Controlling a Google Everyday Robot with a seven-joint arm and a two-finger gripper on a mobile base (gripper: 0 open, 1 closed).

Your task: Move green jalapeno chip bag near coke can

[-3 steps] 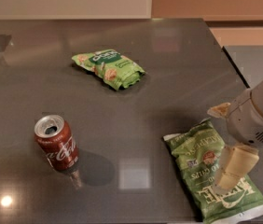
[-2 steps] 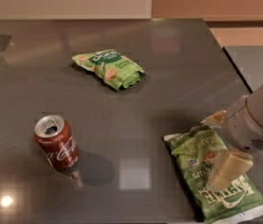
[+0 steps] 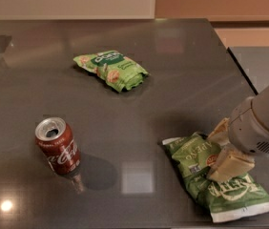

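Both jaws, closing together on green jalapeno chip bag [image 3: 194,168]

Here's the green jalapeno chip bag [image 3: 237,194], long and crinkled with white lettering, lying flat at the counter's [image 3: 172,70] front right, slanting toward the near edge. The gripper [image 3: 215,156] is down right over its middle. Over at front left stands the coke can [image 3: 58,147], red, upright, silver top opened, well apart from the bag.
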